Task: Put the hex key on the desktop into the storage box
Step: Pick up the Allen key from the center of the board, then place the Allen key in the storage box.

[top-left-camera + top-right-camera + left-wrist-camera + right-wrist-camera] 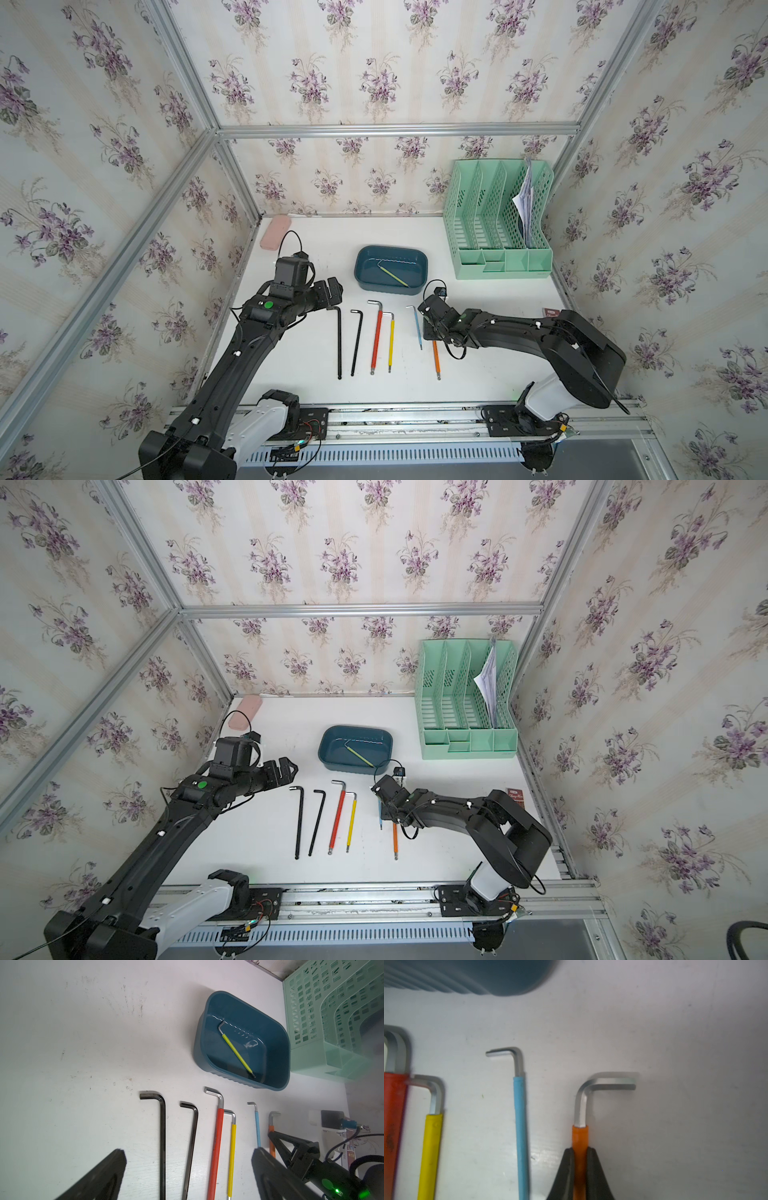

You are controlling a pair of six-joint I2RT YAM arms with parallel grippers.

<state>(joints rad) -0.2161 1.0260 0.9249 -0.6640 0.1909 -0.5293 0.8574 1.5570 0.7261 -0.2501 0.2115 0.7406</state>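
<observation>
The orange key (580,1136) is being pinched on its coloured sleeve by the right gripper (580,1149), whose jaws are closing tight against both sides of the shaft just below the bare metal bend. The key is sitting at the right end of a row of keys on the white desktop (478,374), its short arm pointing away from the others. Whether it is clear of the surface cannot be told.

Just beside it, the thin blue key (520,1126) is lying flat. Next in the row the yellow key (391,340) and the red key (376,336) are lying so close together that their bends are overlapping in the right wrist view. Two black keys (339,345) are finishing the row on the left.

Beyond the row, the teal box (390,249) is standing on the desktop, holding a lime key (394,276) that is lying slantwise across its floor.

The left gripper (189,1153) is hovering above the black keys with its jaws spread wide, gripping nothing.

A mint-green rack (498,257) is standing at the back right with papers in one slot, and a pink case (275,231) is lying in the back left corner.
</observation>
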